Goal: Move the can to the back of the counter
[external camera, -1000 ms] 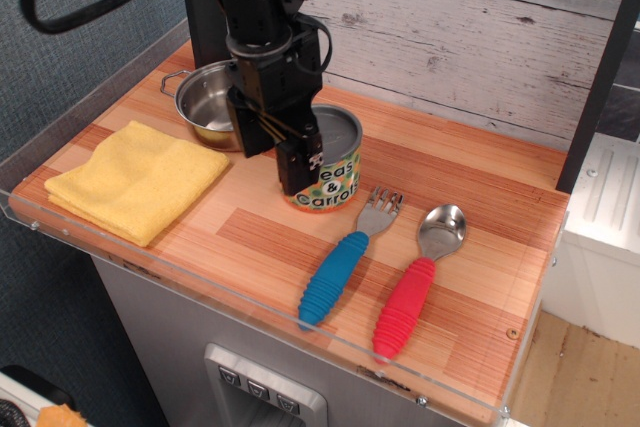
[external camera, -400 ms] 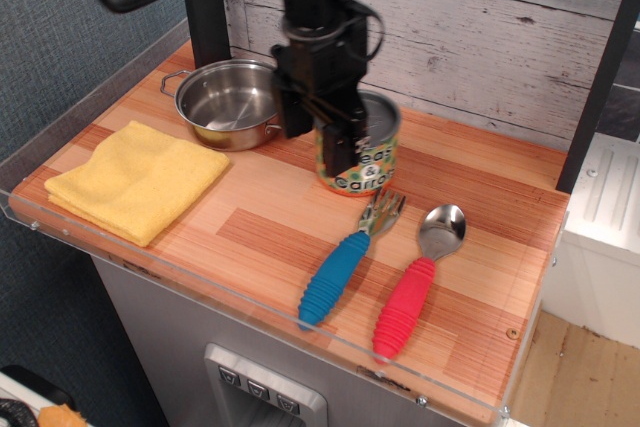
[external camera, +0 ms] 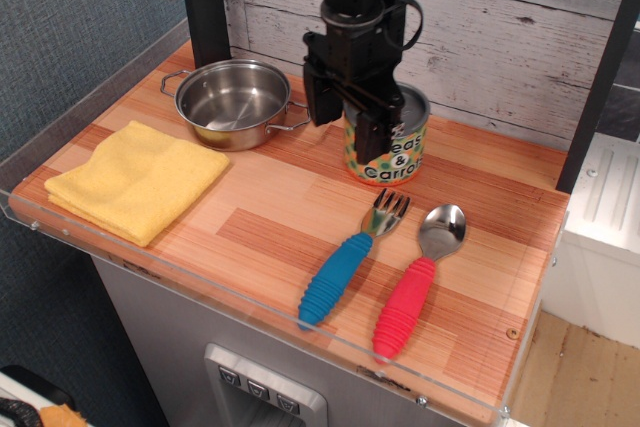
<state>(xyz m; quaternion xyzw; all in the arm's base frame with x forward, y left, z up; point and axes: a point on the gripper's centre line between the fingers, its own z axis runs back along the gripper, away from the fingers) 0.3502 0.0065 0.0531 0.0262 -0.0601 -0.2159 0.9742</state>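
Observation:
The can [external camera: 398, 154] is a short tin with a grey lid and a green label with orange dots. It stands upright on the wood-plank counter [external camera: 270, 212], right of centre and close to the back wall. My black gripper [external camera: 362, 119] comes down from above and is shut on the can, one finger [external camera: 368, 137] across the label's left front. The other finger is in view at the can's left side, toward the pot. Whether the can's base touches the counter cannot be told.
A shiny steel two-handled pot [external camera: 232, 102] stands at the back left. A folded yellow cloth [external camera: 135, 179] lies at the front left. A blue-handled fork [external camera: 345, 259] and a red-handled spoon [external camera: 415, 282] lie in front of the can. A clear acrylic rim [external camera: 250, 302] edges the counter.
My gripper has carried the can to the right and toward the back wall, away from the pot. The fork, spoon, cloth and pot have not moved.

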